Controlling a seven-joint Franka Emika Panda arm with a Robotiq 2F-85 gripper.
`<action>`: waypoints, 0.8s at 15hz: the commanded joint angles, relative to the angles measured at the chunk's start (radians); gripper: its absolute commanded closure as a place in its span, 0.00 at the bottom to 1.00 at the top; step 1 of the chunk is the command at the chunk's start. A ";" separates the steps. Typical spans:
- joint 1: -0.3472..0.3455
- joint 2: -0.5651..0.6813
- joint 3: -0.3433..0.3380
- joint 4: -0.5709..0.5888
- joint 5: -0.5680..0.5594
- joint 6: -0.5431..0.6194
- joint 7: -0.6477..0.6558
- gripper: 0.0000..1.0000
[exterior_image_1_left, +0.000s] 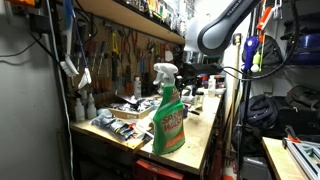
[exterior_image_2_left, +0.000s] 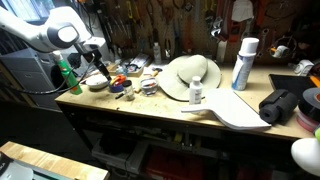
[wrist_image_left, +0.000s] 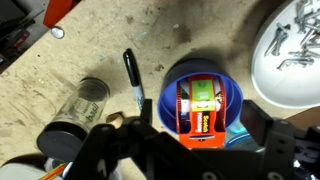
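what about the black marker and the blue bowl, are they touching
Apart. The wrist view shows a strip of bare bench between the marker and the blue bowl.

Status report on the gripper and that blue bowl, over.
Gripper open, hovering over blue bowl. Red tape dispenser lying in the bowl, not gripped. Black marker and glass jar lie beside the bowl.

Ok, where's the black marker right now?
In the wrist view the black marker lies on the bench, between the glass jar at left and the blue bowl at right.
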 joint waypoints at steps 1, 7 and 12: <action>0.064 0.073 -0.050 0.056 0.048 -0.003 -0.053 0.39; 0.109 0.139 -0.093 0.109 0.029 0.012 -0.056 0.33; 0.123 0.175 -0.127 0.137 0.052 0.003 -0.079 0.37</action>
